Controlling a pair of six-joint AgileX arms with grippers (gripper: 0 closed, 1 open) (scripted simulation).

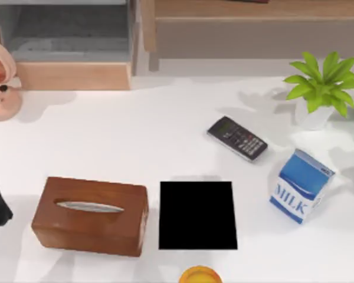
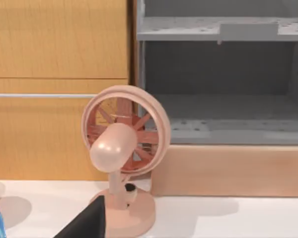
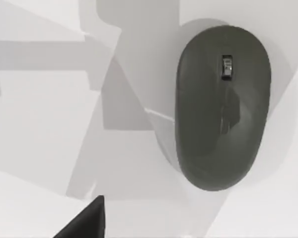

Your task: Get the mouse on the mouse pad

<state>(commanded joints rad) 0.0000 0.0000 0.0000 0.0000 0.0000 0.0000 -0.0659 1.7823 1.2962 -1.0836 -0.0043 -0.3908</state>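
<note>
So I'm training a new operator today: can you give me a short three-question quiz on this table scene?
1. True or false: the mouse pad is bare.
2. What lies directly left of the pad in the top view? A) milk carton B) tissue box C) plant
3. Which wrist view has the mouse resting on the white table?

Key: 1 true; 2 B; 3 the right wrist view.

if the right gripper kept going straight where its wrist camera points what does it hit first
Probably the dull dark grey oval mouse, lying on the white table just ahead of it; depth is unclear.
</note>
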